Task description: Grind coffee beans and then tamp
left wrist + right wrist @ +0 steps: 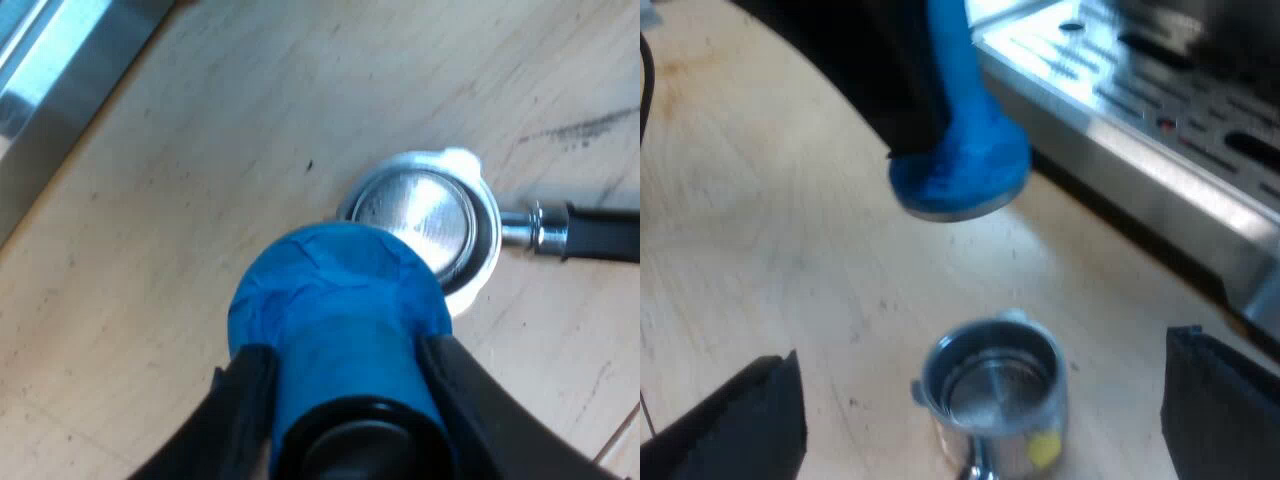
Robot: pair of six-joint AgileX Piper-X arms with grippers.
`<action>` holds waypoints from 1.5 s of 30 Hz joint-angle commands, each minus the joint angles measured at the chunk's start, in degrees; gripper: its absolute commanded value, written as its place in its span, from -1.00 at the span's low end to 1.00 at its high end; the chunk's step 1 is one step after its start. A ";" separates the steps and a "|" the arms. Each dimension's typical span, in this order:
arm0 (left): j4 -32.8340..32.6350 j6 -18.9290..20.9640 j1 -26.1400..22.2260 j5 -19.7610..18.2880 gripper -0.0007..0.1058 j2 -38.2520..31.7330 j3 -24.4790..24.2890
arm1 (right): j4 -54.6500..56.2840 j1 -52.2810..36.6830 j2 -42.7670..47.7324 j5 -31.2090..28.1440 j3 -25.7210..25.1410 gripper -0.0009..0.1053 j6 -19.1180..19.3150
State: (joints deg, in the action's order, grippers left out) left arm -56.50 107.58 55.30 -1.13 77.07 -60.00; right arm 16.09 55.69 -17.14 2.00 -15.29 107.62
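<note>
My left gripper (345,395) is shut on the blue tamper (335,300), its black fingers (240,410) pressed against both sides of the stem. The tamper's flat base hangs in the air just beside and above the metal holder (425,225), which lies on the wooden table with its dark handle (600,232) pointing away. Shiny bare metal shows inside the holder's basket. My right gripper (985,400) stands open, fingers (750,420) wide apart on either side of the holder (990,385), with the tamper (965,165) hovering beyond it.
The espresso machine's steel drip tray (1140,90) with its slotted grate sits close behind the tamper. A steel edge of the machine (60,90) borders the wooden tabletop (200,180).
</note>
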 commanded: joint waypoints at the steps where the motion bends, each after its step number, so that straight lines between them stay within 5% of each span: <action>1: -0.47 0.64 0.00 1.86 -0.98 -5.53 4.11 | -0.88 0.08 0.38 0.72 -1.29 0.41 0.15; 8: -0.85 3.40 -1.89 2.75 -0.98 -12.03 11.09 | -0.88 0.08 0.00 4.69 -1.89 0.41 0.15; 19: -1.75 1.21 -16.50 2.62 -0.98 -18.75 19.32 | -11.45 0.08 -9.66 8.73 -1.89 0.41 0.15; 25: 0.21 0.06 -20.65 2.62 -0.98 -18.75 21.14 | -15.62 0.08 -15.61 10.36 -3.31 0.41 0.15; 27: 4.21 -1.70 -27.74 1.12 -0.98 -18.75 23.73 | -16.43 0.08 -17.34 10.36 -3.84 0.41 0.15; 33: 7.51 -4.85 -35.44 -0.24 -0.98 -18.23 24.18 | -20.35 0.08 -22.55 10.80 -4.04 0.41 0.15; 45: 9.45 -8.86 -39.32 -2.49 -0.98 -8.09 24.18 | -22.83 0.08 -25.20 10.94 -4.04 0.41 0.15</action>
State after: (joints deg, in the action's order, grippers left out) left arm -47.59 99.03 16.02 -3.32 68.93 -35.64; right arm -5.85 55.69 -42.34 12.35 -19.03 107.54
